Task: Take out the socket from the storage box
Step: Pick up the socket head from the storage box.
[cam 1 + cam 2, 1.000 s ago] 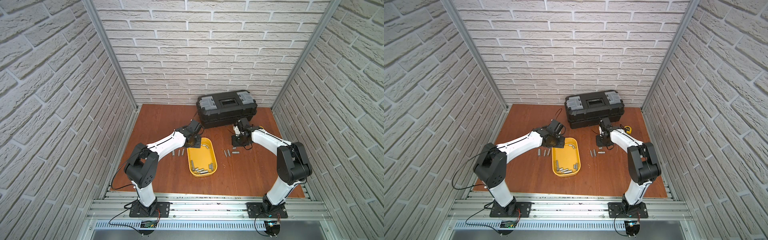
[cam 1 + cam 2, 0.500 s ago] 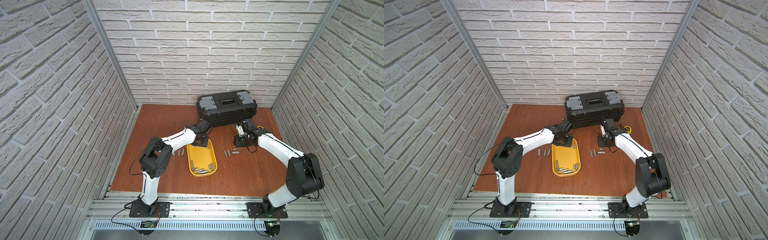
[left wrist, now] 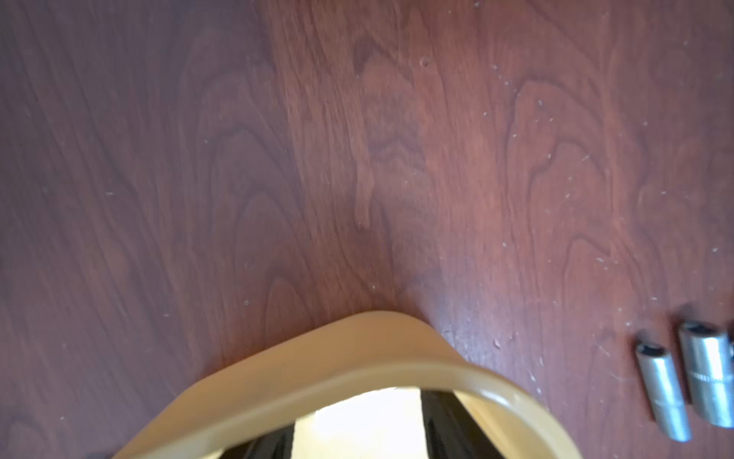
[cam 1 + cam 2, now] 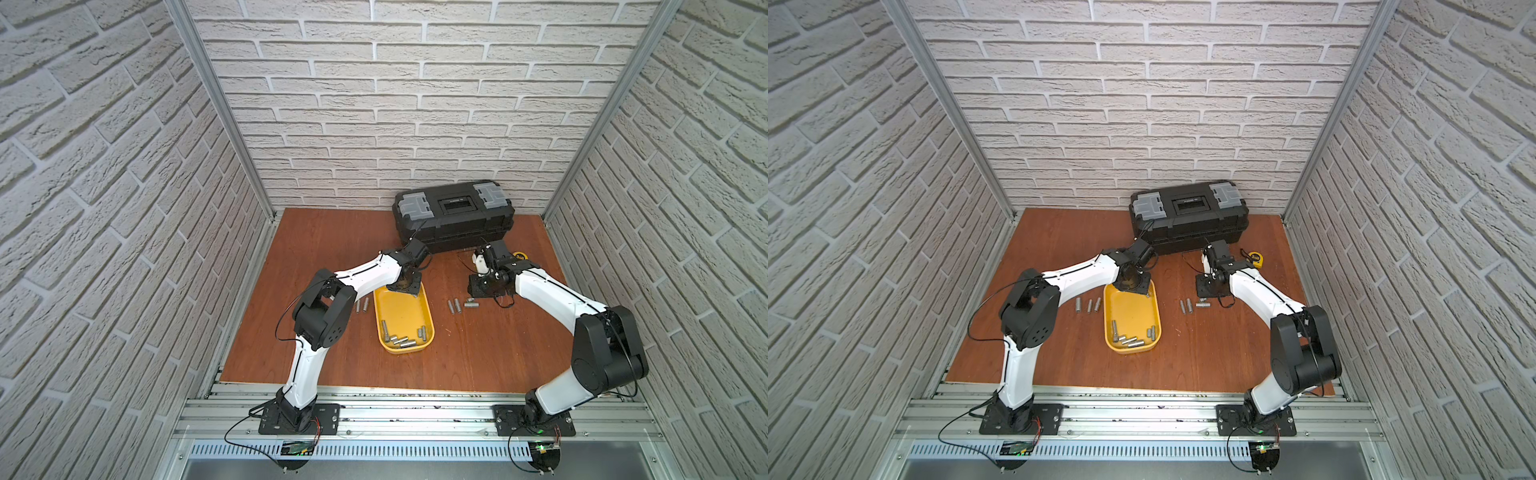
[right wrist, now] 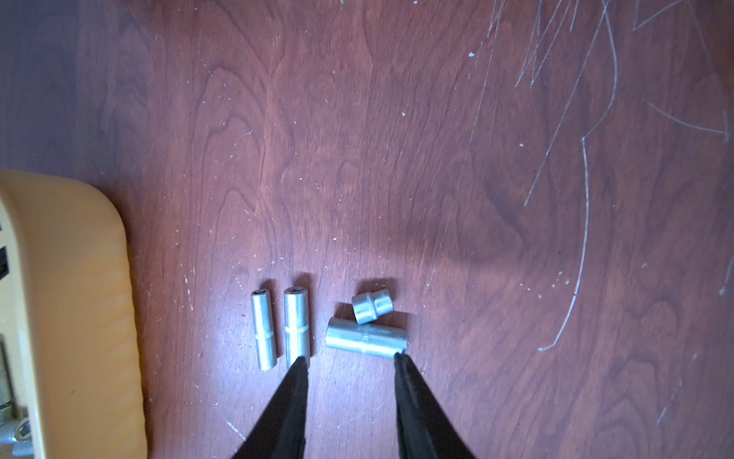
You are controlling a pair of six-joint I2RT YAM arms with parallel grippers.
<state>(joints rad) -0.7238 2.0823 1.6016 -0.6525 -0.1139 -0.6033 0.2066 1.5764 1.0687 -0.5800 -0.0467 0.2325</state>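
Right wrist view: the right hand (image 5: pixel 349 357) is low over the brown worktop (image 5: pixel 397 159), its two black fingers (image 5: pixel 294 397) apart and nothing between them. One tip is at the end of a slim socket (image 5: pixel 297 322), which lies parallel to a second slim socket (image 5: pixel 264 334). The other tip touches the end of a wide socket (image 5: pixel 365 339) that lies crosswise, with a short socket (image 5: pixel 372 305) just beside it. The wide one has a knurled band and fine engraving, too blurred to read.

In both top views the yellow storage box (image 4: pixel 401 309) (image 4: pixel 1131 307) stands between the arms, with a heap of sockets (image 4: pixel 405 341) (image 4: pixel 1131 340) at its near end. The left hand (image 4: pixel 407 291) (image 4: pixel 1133 286) is over the far end of the box. In the left wrist view its fingers (image 3: pixel 441 429) stand apart behind the rim, the tips hidden. Three more sockets (image 4: pixel 1089 305) lie on the left arm's side of the box. The black toolbox (image 4: pixel 453 216) stands at the back wall; any writing on it is too small to read.
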